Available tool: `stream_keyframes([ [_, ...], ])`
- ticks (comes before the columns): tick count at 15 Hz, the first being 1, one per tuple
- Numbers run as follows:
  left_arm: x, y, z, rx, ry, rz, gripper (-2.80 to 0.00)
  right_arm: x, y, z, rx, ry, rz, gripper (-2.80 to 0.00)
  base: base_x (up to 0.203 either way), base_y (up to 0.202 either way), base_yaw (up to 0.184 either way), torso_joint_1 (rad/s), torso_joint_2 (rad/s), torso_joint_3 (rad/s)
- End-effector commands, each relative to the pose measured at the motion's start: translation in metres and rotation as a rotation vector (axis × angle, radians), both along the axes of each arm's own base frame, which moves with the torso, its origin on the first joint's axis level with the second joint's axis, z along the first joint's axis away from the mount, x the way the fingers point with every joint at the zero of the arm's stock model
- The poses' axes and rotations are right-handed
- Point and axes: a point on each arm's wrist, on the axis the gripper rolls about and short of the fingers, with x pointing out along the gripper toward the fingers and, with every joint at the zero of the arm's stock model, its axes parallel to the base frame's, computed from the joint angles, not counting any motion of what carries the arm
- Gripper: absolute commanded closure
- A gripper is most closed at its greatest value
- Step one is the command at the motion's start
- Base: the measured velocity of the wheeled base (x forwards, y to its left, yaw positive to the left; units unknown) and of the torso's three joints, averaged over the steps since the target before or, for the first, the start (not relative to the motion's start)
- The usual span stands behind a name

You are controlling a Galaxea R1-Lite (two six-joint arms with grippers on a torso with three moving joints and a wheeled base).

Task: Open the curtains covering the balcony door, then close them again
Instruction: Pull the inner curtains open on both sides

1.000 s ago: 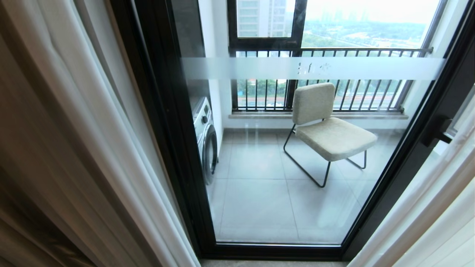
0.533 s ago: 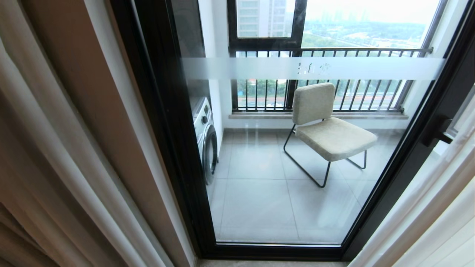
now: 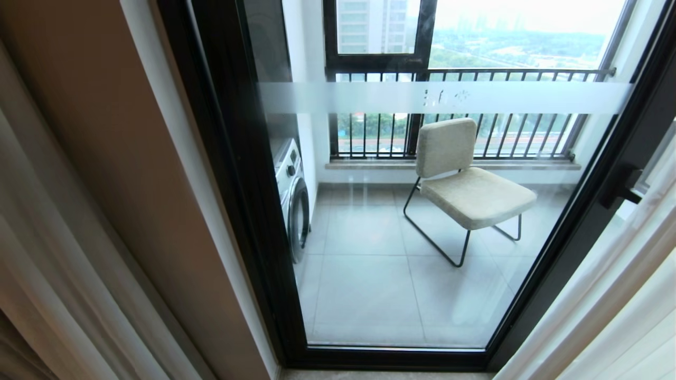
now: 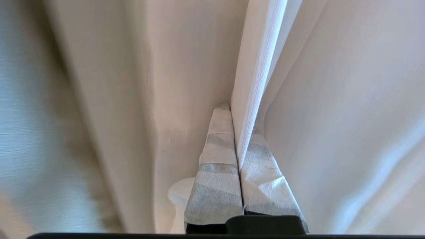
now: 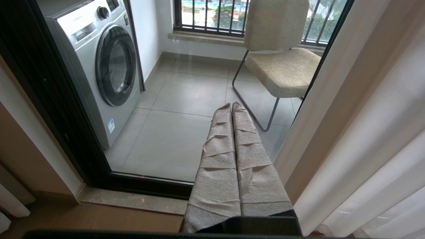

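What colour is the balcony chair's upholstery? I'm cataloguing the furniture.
Beige fabric on the chair, with a thin black metal frame; clearest in the head view.

A: Where do the curtains point(image 3: 58, 274) hang?
B: Pale pleated folds fill the lower left and lower right corners of the head view.
A: And the balcony door point(image 3: 422, 221)?
B: Centre frame, uncovered: dark-framed glass, frosted band across, shut.

Home: washing machine point(image 5: 99, 66) and chair point(image 3: 465, 179) on balcony.
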Motion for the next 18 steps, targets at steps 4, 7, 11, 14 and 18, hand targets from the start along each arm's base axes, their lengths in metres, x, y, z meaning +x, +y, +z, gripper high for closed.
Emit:
stream_keyframes([
  [4,-0.008,-0.046,0.034,0.065,-0.064,-0.093,0.0,0.0,0.0,0.0,-0.001,0.0,0.001,0.0,0.0,0.0,0.0,0.0,0.0,0.0],
  [7,-0.01,-0.065,0.045,0.088,-0.088,-0.139,0.0,0.0,0.0,0.0,0.0,0.0,0.001,0.0,0.0,0.0,0.0,0.0,0.0,0.0],
  [11,-0.004,-0.085,0.05,0.095,-0.1,-0.208,0.0,0.0,0.0,0.0,-0.001,0.0,0.001,0.0,0.0,0.0,0.0,0.0,0.0,0.0],
  [14,0.001,-0.096,0.049,0.091,-0.099,-0.244,0.0,0.0,0.0,0.0,-0.001,-0.001,0.001,0.0,0.0,0.0,0.0,0.0,0.0,0.0],
  [18,0.003,-0.099,0.049,0.089,-0.098,-0.255,0.0,0.0,0.0,0.0,0.0,0.0,0.0,0.0,0.0,0.0,0.0,0.0,0.0,0.0],
])
